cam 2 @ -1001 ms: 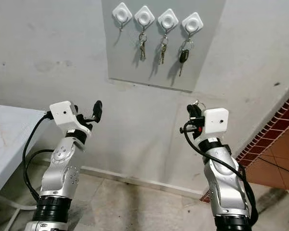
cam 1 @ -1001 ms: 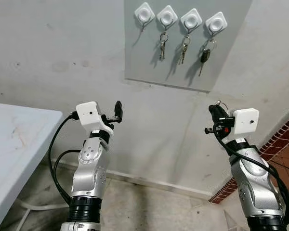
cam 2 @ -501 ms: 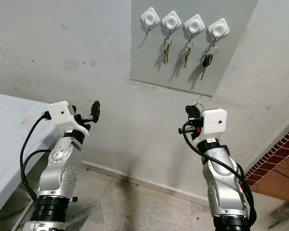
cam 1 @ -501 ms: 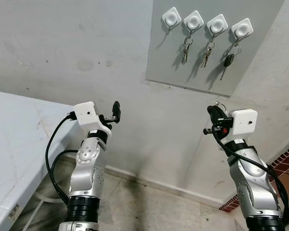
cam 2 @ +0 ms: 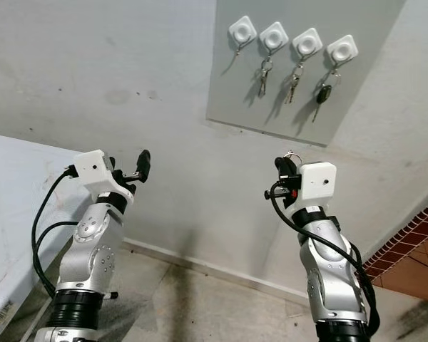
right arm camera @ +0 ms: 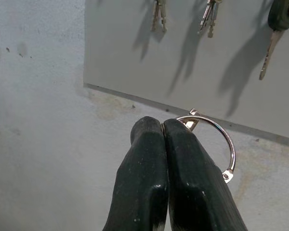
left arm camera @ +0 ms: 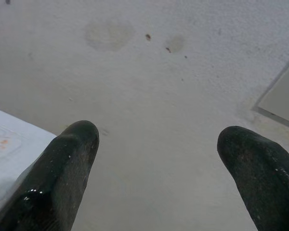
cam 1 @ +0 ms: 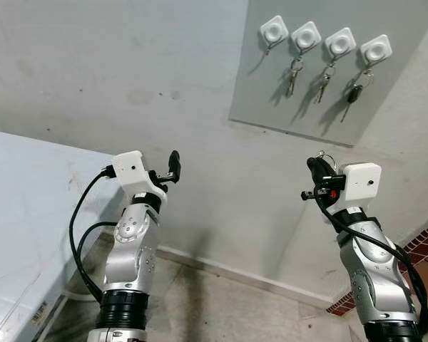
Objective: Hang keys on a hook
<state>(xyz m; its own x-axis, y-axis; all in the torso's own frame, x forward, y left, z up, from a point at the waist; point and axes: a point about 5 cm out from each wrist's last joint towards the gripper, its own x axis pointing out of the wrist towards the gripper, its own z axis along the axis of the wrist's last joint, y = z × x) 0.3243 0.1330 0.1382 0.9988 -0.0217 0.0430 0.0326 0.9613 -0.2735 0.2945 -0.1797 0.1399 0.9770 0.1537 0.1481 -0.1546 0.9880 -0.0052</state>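
The right gripper (right arm camera: 163,126) pinches a silver key ring (right arm camera: 216,139), approaching the grey wall board (cam 1: 271,92). Next, lift toward 11 o'clock to the empty leftmost white hook (cam 1: 274,31). The left gripper (left arm camera: 159,159) is spread open, idle.

Head stereo pair, set behind both raised arms, faces the pale plaster wall (cam 1: 128,64) and shares the grey rectangular hook board (cam 1: 342,78). Left wrist camera looks along its spread black fingers (left arm camera: 58,178) at that wall, close. Right wrist camera looks upward at the board's lower edge.
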